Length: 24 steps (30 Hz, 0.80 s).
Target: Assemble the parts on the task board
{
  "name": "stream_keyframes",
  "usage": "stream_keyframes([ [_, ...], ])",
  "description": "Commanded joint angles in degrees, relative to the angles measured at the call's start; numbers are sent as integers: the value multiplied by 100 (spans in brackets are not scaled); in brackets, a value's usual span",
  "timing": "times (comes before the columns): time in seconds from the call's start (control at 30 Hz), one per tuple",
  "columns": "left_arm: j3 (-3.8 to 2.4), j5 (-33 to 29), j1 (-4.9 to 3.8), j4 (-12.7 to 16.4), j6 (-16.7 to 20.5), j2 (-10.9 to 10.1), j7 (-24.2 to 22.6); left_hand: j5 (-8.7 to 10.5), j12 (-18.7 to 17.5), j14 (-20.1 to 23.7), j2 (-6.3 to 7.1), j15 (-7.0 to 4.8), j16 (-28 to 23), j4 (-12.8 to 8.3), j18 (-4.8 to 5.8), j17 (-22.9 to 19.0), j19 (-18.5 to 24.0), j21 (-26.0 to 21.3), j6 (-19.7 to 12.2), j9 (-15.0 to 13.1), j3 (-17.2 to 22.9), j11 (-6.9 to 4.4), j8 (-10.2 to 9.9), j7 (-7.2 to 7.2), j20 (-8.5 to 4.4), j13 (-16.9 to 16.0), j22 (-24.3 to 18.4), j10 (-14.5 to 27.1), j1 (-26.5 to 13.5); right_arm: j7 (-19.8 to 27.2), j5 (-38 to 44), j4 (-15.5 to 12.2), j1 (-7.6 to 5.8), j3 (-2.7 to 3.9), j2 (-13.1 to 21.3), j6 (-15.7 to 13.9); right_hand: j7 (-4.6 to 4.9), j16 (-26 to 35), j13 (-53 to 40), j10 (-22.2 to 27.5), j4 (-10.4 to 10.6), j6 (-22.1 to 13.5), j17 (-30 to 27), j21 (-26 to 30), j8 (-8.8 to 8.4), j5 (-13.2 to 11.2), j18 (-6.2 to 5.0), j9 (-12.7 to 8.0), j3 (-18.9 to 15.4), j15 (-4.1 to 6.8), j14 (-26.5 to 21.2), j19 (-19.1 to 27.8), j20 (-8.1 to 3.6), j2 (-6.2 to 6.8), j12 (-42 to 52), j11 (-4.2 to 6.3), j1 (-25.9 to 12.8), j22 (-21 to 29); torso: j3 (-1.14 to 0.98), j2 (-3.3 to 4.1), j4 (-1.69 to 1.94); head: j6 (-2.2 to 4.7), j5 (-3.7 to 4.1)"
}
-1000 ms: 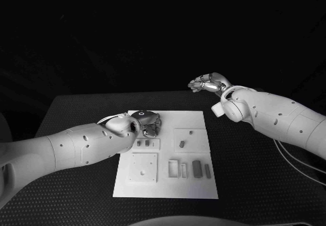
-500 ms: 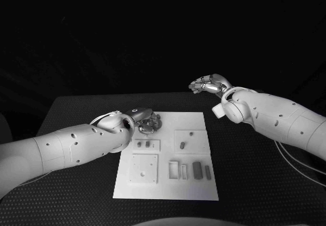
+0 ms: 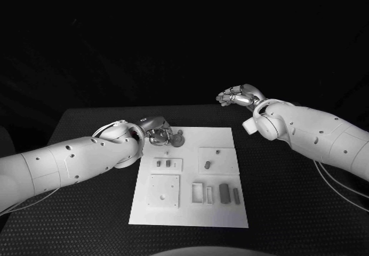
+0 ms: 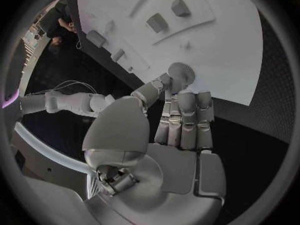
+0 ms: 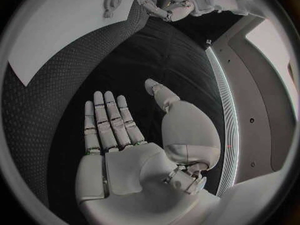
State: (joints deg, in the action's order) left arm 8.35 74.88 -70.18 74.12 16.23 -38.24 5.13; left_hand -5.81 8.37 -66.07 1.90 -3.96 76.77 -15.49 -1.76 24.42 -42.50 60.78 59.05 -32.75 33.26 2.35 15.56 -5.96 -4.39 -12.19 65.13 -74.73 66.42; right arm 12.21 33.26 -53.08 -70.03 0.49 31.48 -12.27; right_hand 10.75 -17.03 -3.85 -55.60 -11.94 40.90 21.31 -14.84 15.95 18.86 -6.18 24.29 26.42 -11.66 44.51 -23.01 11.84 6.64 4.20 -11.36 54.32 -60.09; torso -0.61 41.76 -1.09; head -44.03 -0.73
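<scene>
The white task board point(image 3: 192, 212) lies in the middle of the black table. My left hand point(image 3: 157, 133) hovers at the board's far left corner beside a round toothed disc point(image 3: 176, 140) that lies on the board. In the left wrist view the disc point(image 4: 180, 73) sits just beyond the tips of the hand point(image 4: 181, 125), on the board point(image 4: 231, 50). My right hand point(image 3: 239, 96) is raised beyond the table's far edge, right of the board. In the right wrist view its fingers point(image 5: 109, 120) lie straight with nothing in them.
Two small pegs point(image 3: 163, 163) stand in a raised square on the board's left. Another square point(image 3: 215, 160) to the right carries two small pieces. A dark bar point(image 3: 223, 192) and narrow slots point(image 3: 198, 191) lie near the front, beside a flat square plate point(image 3: 163, 190).
My left arm has drawn back to the left and turned, so the disc beside its fingertips now shows at the board's far left corner. The right hand has barely moved.
</scene>
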Motion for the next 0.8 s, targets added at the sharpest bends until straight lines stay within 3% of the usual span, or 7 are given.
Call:
stream_keyframes([
  [0.03, 14, 40, 0, 10, -248, -10, -38, -24, -32, -31, -10, -7, 16, 1, -66, -7, -38, -7, 68, -3, 26, 3, 25, -17, -493, -7, 6, -31, -33, 43, 7, -8, 0, 3, 8, 69, 198, 20, -5, -26, 11, -42, -10, 33, 30, 29, 70, -8, -19, 7, -27, 7, -11, -22, -35, 11, -43, -8, 2, 10, -15, -4, -9],
  [0.3, 75, 216, 4, -38, -329, -50, -30, -25, -34, -29, -9, -7, 15, -1, -65, -10, -34, -8, 70, -2, 30, 3, 27, -16, -493, -8, 7, -38, -33, 43, 9, -19, 0, 3, 14, 71, 198, 20, -5, -26, 10, -42, -10, 35, 31, 29, 70, -9, -18, 7, -27, 6, -11, -23, -35, 11, -42, -11, 2, 6, -13, -14, -19],
  [0.57, 191, 272, 29, -53, -384, -67, -30, -30, -36, -29, -10, -8, 15, -4, -64, -13, -33, -9, 75, -2, 37, 2, 30, -14, -494, -10, 10, -50, -30, 44, 9, -14, 0, 3, 14, 71, 199, 20, -5, -26, 10, -42, -11, 38, 32, 29, 71, -10, -18, 7, -27, 5, -11, -22, -35, 11, -42, -14, 4, 5, -14, -26, -32],
  [0.8, 208, 277, 57, -56, -443, -75, -39, -33, -39, -30, -12, -9, 15, -4, -63, -15, -33, -10, 78, -2, 41, 1, 32, -14, -495, -10, 12, -57, -30, 47, 10, -9, 0, 3, 15, 74, 199, 20, -5, -26, 10, -43, -12, 42, 33, 29, 71, -11, -18, 7, -27, 4, -11, -22, -35, 10, -42, -17, 2, 7, -16, -30, -31],
])
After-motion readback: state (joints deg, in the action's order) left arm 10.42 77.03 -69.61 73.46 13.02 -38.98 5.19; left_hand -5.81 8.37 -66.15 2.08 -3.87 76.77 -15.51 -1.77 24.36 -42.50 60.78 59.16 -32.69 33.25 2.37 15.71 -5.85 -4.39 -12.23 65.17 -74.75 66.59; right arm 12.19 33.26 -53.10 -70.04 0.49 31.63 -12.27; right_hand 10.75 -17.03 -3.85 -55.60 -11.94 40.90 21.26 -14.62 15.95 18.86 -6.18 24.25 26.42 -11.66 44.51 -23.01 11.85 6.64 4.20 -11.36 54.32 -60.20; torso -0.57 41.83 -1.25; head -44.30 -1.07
